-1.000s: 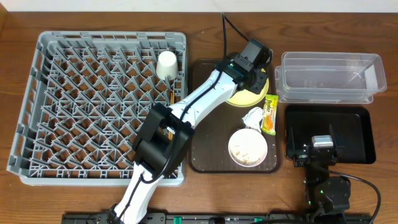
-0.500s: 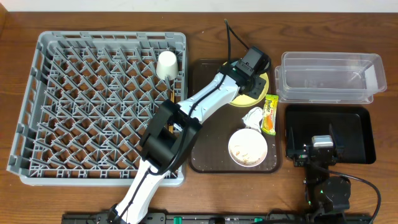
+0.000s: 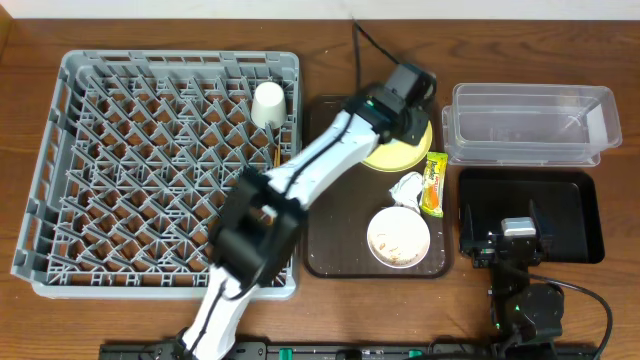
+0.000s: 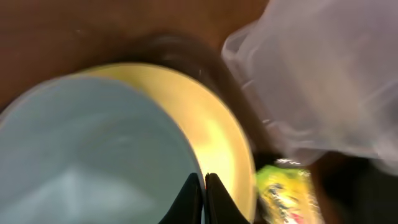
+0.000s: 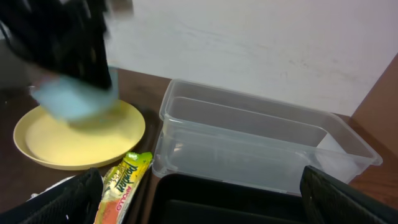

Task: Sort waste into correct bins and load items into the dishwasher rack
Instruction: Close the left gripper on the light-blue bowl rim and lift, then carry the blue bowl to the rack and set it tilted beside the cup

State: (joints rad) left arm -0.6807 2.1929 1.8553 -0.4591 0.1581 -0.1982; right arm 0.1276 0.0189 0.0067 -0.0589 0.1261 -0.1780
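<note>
My left gripper (image 3: 404, 98) is over the yellow plate (image 3: 402, 155) on the brown serving tray. In the left wrist view it (image 4: 204, 186) is shut on the rim of the light blue bowl (image 4: 87, 155), with the plate (image 4: 211, 124) beneath. The right wrist view shows the bowl (image 5: 71, 102), blurred, just above the plate (image 5: 74, 140). My right gripper (image 3: 518, 236) is open and empty over the black tray (image 3: 578, 215). The snack wrapper (image 3: 435, 183), napkin (image 3: 407, 188) and white bowl with crumbs (image 3: 398, 238) lie on the serving tray.
The grey rack (image 3: 150, 170) fills the left side, with the white cup (image 3: 268, 103) and chopsticks (image 3: 277, 155) at its right edge. The clear tub (image 3: 530, 122) stands at the back right, behind the black tray. The brown serving tray (image 3: 330, 240) lies between them.
My left gripper dipped toward the plate, then rose slightly toward the back, and the arm's elbow swung left. The right arm has not moved.
</note>
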